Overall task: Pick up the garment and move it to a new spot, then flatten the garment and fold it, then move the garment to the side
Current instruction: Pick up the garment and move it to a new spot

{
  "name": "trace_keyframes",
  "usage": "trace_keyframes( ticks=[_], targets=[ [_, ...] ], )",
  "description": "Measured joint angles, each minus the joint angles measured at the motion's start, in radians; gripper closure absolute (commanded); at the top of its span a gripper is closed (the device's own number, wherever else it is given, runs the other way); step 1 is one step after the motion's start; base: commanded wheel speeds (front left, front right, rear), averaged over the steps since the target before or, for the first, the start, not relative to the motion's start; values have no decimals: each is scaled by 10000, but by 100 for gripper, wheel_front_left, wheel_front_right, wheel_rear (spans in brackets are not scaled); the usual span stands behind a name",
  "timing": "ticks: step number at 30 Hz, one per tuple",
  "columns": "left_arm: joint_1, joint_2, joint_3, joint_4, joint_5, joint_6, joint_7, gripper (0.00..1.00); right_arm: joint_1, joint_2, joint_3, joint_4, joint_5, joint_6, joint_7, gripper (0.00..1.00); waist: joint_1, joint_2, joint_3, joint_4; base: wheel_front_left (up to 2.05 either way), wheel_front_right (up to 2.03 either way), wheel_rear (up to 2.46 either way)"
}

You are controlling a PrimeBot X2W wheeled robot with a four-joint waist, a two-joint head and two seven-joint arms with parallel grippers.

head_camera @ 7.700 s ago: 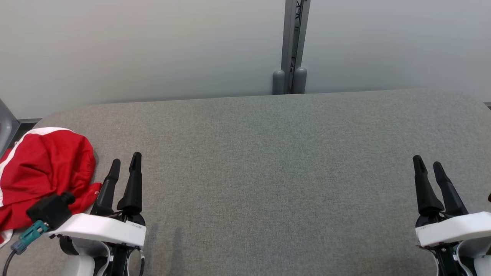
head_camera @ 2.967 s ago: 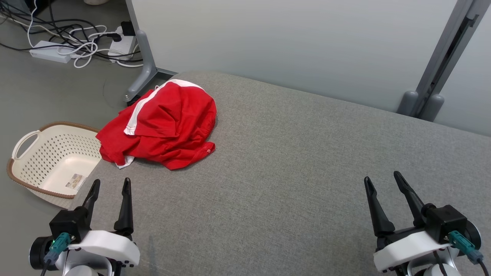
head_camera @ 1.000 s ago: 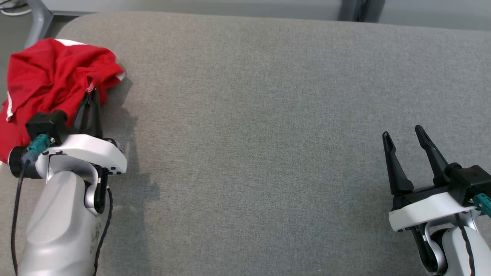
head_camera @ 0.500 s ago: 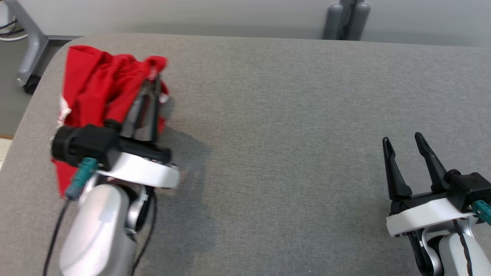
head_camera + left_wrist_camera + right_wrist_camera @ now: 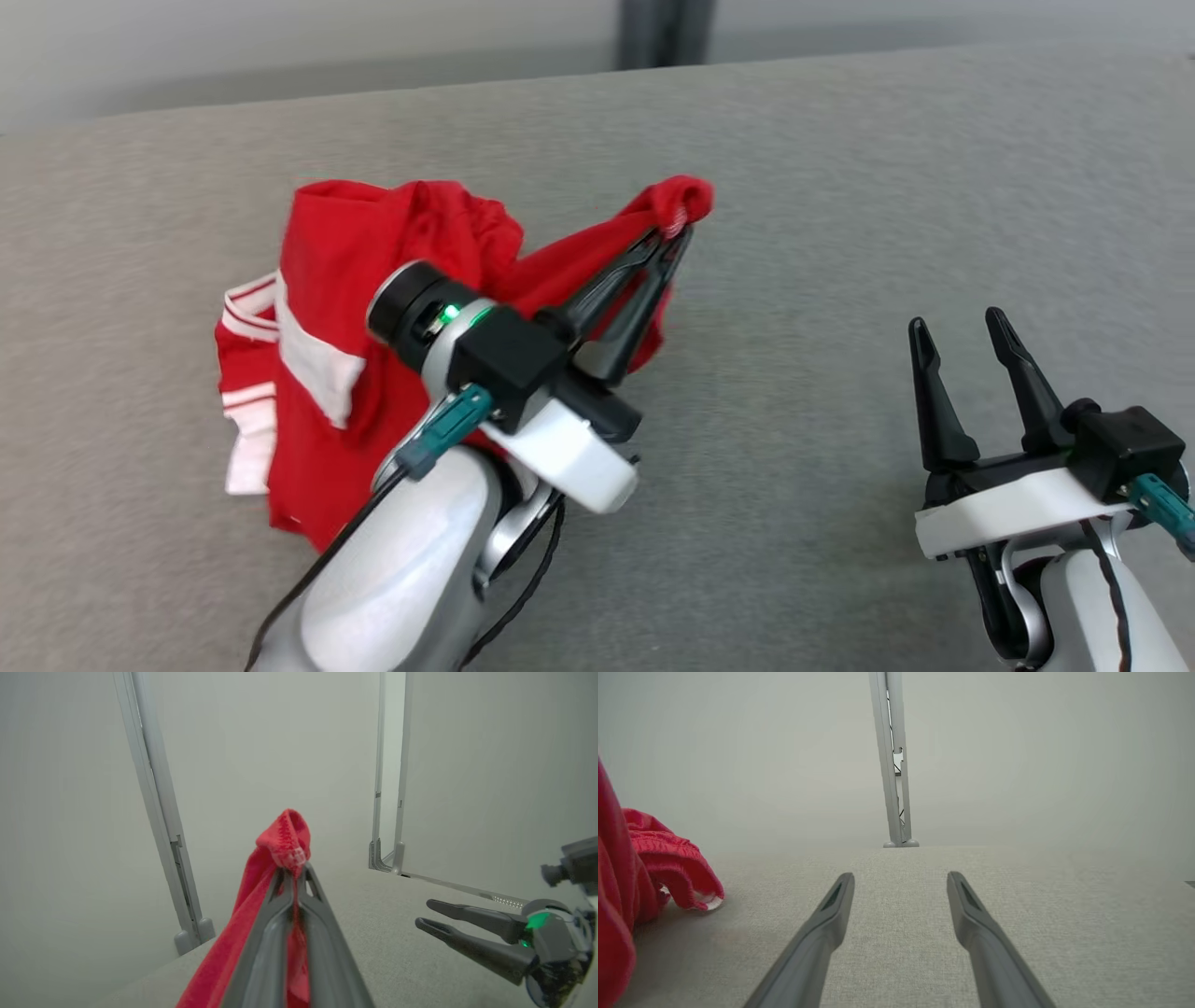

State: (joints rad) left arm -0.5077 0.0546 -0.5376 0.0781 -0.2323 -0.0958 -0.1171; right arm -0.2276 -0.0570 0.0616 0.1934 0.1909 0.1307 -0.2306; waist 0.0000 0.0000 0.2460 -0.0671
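On the grey surface (image 5: 840, 168), left of centre in the head view, the red garment (image 5: 322, 373) with white trim lies bunched. Its lower part is hidden behind the left arm's pale forearm (image 5: 392, 579), and how the cloth is layered underneath cannot be made out. In the right wrist view the garment is cut off at the left edge.

The left claw (image 5: 674, 235) is clamped tight on a hem corner of the garment. The corner pokes out past the fingertips, and a strip of cloth runs from it back to the bunch.

Compared with half a second earlier, the pinched corner sits nearer the middle of the surface, the cloth is drawn out longer, and white stripes are exposed on its left side. The camera has also shifted. The right claw (image 5: 962, 327) keeps the same spread.

Left arm: the forearm rises from the bottom edge, with the claw raised above the surface and pointing up and right. Right claw: lower right, fingers wide apart, empty, low over the surface, well apart from the garment
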Motion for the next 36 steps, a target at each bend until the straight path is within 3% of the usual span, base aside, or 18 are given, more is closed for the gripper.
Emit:
trace_keyframes(
  ticks=[10,18,19,20,21,30,36],
  targets=[
    [-1334,-65,-1152,1258,-706,19,433,100,-93,54,46,545,652,-2,-259,0,0,0,623,-2063,0,0,0],
    [-1337,-59,-1613,3229,-1212,-27,1198,100,-183,65,65,648,1122,-2,-297,0,0,0,1427,-2589,0,0,0],
    [-1335,-58,-1703,3350,-1289,-73,1262,71,-195,63,52,646,1122,-2,-297,0,0,0,1453,-2550,0,0,0],
    [-1330,-58,-1804,3415,-1354,-90,1269,14,-205,65,40,644,1118,-2,-299,0,0,0,1461,-2490,0,0,0],
    [-1327,-58,-1885,3429,-1452,-102,1248,0,-228,69,38,642,1083,-2,-297,0,-1,0,1452,-2410,0,0,0],
    [-1224,-50,-2038,3122,-1465,-27,293,0,-323,79,-140,617,685,0,-305,0,0,0,1135,-1644,0,0,0],
    [-761,314,-1262,2546,-1618,802,-445,0,-259,82,-328,616,391,-2,-311,0,0,0,789,-942,0,0,0]
  ],
)
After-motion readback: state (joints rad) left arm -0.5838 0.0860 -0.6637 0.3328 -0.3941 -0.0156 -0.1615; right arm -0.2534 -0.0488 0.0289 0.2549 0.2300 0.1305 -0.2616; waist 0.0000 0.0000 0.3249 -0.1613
